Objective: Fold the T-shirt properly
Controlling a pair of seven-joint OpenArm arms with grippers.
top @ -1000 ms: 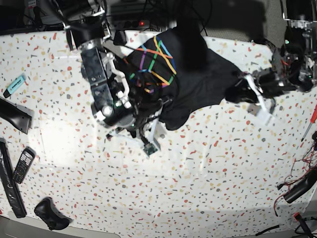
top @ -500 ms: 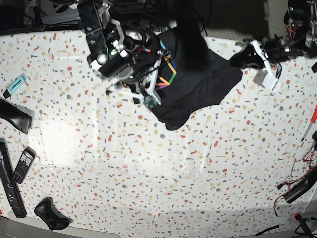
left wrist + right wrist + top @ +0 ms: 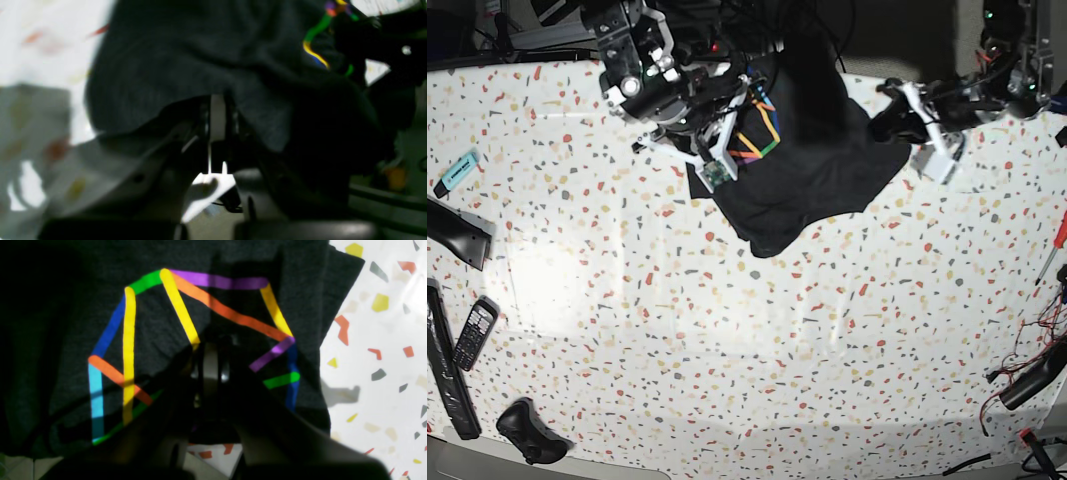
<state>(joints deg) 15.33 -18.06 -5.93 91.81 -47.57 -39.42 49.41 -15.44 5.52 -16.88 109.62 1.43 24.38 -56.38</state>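
The black T-shirt lies bunched at the far middle of the speckled table, with its multicolour line print at its left side. My right gripper sits at that printed side. In the right wrist view its fingers are shut on the T-shirt, with the print spread around them. My left gripper is at the shirt's right edge. In the left wrist view, blurred, its fingers are shut, with the dark T-shirt draped over and around them.
Along the left edge lie a teal marker, a black curved piece, a keypad phone beside a long black bar, and a black lump. A red screwdriver and cables lie at the right.
Both arms have moved toward the table's far edge, drawing the shirt with them. The cloth's near corner has hardly moved and the shirt is more bunched.
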